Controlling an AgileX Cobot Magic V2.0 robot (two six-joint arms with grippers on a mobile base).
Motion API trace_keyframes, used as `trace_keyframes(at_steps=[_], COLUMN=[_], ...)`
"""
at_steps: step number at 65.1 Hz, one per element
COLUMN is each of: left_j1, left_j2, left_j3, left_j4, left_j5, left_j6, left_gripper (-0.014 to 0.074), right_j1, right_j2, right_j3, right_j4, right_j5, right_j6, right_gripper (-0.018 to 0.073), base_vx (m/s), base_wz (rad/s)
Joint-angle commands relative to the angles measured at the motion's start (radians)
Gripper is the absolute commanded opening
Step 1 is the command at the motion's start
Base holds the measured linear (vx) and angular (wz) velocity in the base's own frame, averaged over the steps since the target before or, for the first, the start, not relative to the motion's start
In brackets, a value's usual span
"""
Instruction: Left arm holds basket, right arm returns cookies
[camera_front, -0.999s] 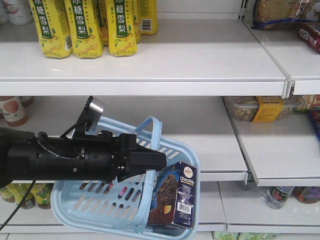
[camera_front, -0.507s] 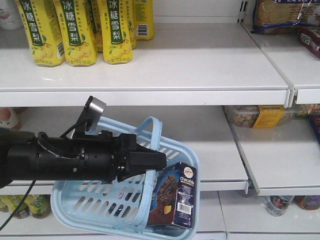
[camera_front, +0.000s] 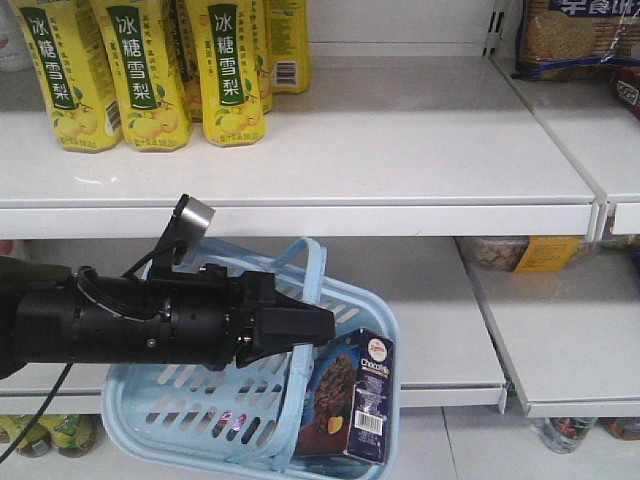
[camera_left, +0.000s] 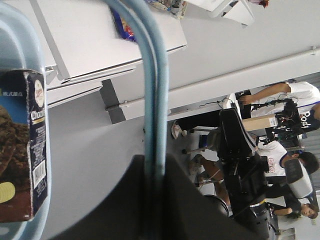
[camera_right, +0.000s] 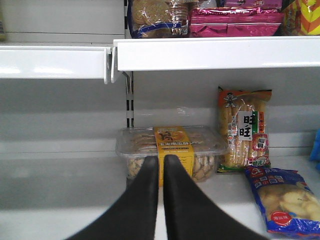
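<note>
**Cookies Wait in a Tilted Basket While the Picking Hand Faces the Shelf**

The cookies (camera_front: 355, 400), a dark navy box, stand on end in the lowest corner of the light blue basket (camera_front: 190, 405), just below and slightly beyond the tip of the left gripper (camera_front: 320, 325). That gripper is clamped on the hoop handle (camera_front: 305, 285), and the basket hangs from it at a tilt. The wrist view shows the handle running straight into the grip, with the box off to one side.

The risk is in the hang. A basket carried by one thin hoop will likely swing or pivot when anything presses into it, so a reach for the box may push the load away, knock the box flat, or loosen the hold on the handle. The handle and the holding gripper also sit directly above the box, leaving a narrow way in, and a collision between the arms looks possible.

The left arm (camera_front: 110, 320) lies roughly level, reaching in front of the white shelf (camera_front: 400, 150) below the yellow drink cartons (camera_front: 140, 70). The right gripper (camera_right: 161, 161) has its fingers pressed together and holds nothing. It points at a clear tub of snacks (camera_right: 210, 145) straight ahead of its tips, with the basket nowhere in its view.
</note>
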Motion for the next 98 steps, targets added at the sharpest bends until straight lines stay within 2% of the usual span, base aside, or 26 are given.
trace_keyframes(at_steps=[1, 77, 86, 92, 98], left_j1=[-0.003, -0.003, -0.003, -0.003, -0.003], left_j2=[-0.041, -0.041, -0.041, -0.041, -0.041], left_j3=[-0.033, -0.033, -0.033, -0.033, -0.033], left_j4=[-0.121, -0.121, -0.121, -0.120, -0.121], left_j5=[0.052, 0.052, 0.052, 0.052, 0.052], left_j6=[0.006, 0.006, 0.006, 0.006, 0.006], left_gripper=[-0.0003, -0.0003, -0.0003, -0.0003, -0.0003], right_j1=[-0.003, -0.003, -0.003, -0.003, -0.003], right_j2=[-0.013, -0.013, -0.013, -0.013, 0.005], right_j3=[0.018, 0.018, 0.016, 0.010, -0.025], right_j4=[-0.011, -0.011, -0.010, -0.001, 0.021], right_j5=[-0.073, -0.073, -0.140, -0.192, -0.151], right_j6=[-0.003, -0.003, -0.003, 0.017, 0.066], right_gripper=[-0.0006, -0.0006, -0.0006, -0.0006, -0.0006], base_vx=[0.05, 0.01, 0.00, 0.00, 0.00], base_wz=[0.01, 0.00, 0.00, 0.00, 0.00])
